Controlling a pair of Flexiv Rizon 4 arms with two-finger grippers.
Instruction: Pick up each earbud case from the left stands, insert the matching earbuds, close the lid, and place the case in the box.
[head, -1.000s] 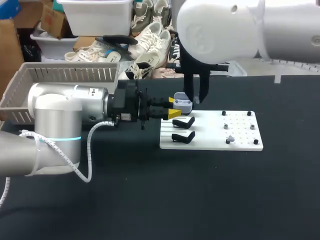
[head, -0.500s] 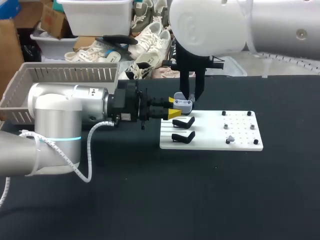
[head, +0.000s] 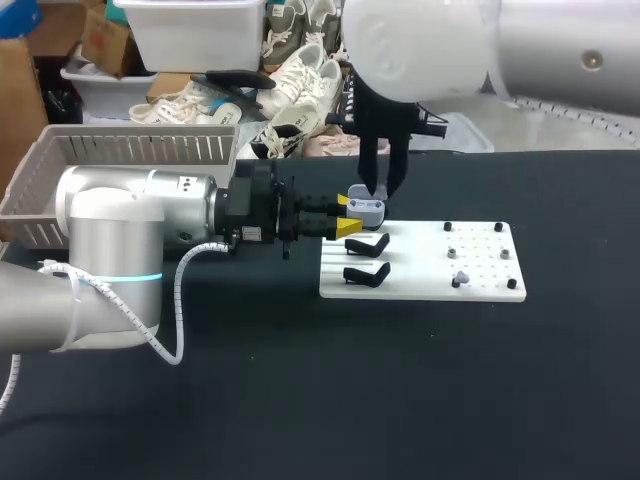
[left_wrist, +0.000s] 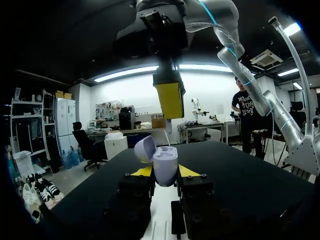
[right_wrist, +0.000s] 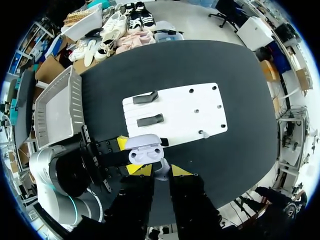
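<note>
Black table (head: 300, 400), both arms over its middle. Grey slatted basket (head: 120, 150) sits well behind the left gripper (left_wrist: 165, 171), beside that arm's body.

White board (head: 480, 290) lies just ahead of and below the left gripper; in the right wrist view it's under and ahead of the right gripper (head: 381, 188).

Left gripper: horizontal, fingers part-closed and clamped on the earbud case (head: 366, 210) from two sides. Case held upright, lid (left_wrist: 144, 149) hinged open and tilted back. Both sockets visible from the right wrist camera.

Right gripper: pointing straight down, directly above the case, near it but apart. Fingers almost together, pinching a small white earbud (right_wrist: 161, 166) between the yellow tips. Earbud hangs just over the open case.

Two black stands (head: 367, 245) on the board's near end, right below the left gripper's tips. Neither has a case on it.

Small white piece (head: 460, 278) on the pegged far end of the board, well ahead of the left gripper. Too small to tell what it is.
</note>
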